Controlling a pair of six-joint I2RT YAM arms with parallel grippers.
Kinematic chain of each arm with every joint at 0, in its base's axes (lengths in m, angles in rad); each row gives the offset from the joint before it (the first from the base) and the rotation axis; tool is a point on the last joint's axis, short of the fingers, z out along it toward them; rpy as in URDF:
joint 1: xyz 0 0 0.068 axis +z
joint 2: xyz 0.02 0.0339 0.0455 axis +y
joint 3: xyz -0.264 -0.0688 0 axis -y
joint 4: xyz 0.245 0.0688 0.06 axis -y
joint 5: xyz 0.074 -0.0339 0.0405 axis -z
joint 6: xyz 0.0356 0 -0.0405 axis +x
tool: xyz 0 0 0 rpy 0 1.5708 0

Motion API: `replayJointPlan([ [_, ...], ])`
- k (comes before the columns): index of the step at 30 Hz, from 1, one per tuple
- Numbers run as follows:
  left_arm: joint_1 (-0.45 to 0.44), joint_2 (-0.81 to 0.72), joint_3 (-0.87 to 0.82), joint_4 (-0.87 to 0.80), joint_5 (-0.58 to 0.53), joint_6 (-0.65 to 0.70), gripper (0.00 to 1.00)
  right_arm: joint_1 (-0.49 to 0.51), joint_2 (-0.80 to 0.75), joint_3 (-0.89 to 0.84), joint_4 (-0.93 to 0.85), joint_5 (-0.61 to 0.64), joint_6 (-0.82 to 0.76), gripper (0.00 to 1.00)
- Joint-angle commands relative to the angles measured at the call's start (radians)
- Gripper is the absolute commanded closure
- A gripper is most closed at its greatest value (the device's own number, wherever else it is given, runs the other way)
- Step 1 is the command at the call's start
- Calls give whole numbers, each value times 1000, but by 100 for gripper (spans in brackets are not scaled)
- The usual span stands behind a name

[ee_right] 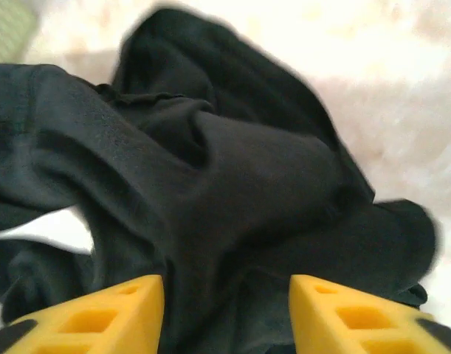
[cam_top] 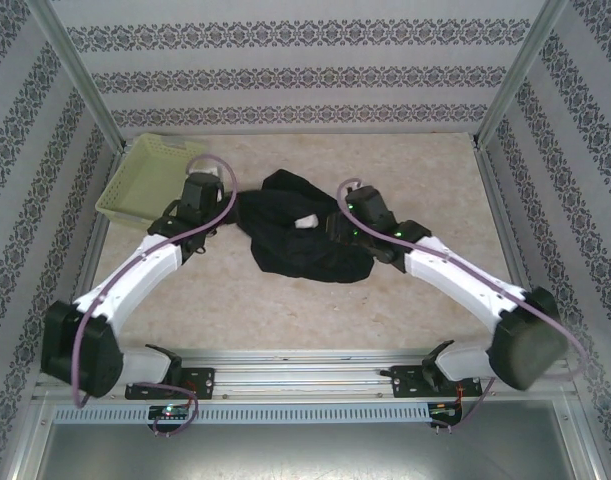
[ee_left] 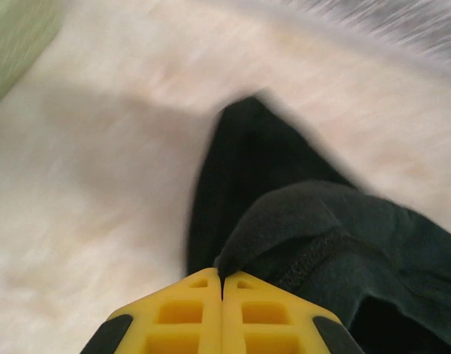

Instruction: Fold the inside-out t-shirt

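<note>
Three walls close me in. The back wall [cam_top: 285, 60] is papered white with level grey bands of small floral ornament, and the same bands slant down the left wall [cam_top: 25, 200] and the right wall [cam_top: 585, 200]. Bare metal posts [cam_top: 83, 85] rise at the two back corners. Under me the table [cam_top: 285, 320] is pale cream and faintly mottled, lit brightly and evenly, with only soft shadows. An aluminium rail [cam_top: 305, 365] runs along its near edge, and a plain grey metal panel [cam_top: 305, 450] lies below that.
</note>
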Motion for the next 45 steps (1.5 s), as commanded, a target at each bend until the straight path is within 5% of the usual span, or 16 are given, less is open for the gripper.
replayJointPlan([
  [1,38,7,-73,-47,40,-33,100,-22,-1,3,-62,-34,-45,35],
  [7,48,69,-112,-35,35,-45,100,-145,8,-95,-5,-135,-11,30],
  [16,50,100,-90,-37,67,-43,100,-151,162,-113,121,-201,27,34],
  [23,51,41,-14,-74,68,-50,100,-144,106,49,-47,-11,-88,99],
  [27,54,-37,131,-98,57,-43,100,-142,-34,263,-214,156,-209,100],
  [33,51,-260,215,21,60,-66,100,-94,-263,475,-237,236,-305,100],
  [37,52,-306,188,13,15,-58,100,-81,-336,467,-220,244,-304,100],
  [45,54,-166,174,-102,32,-63,100,-95,-289,260,-204,255,-222,100],
])
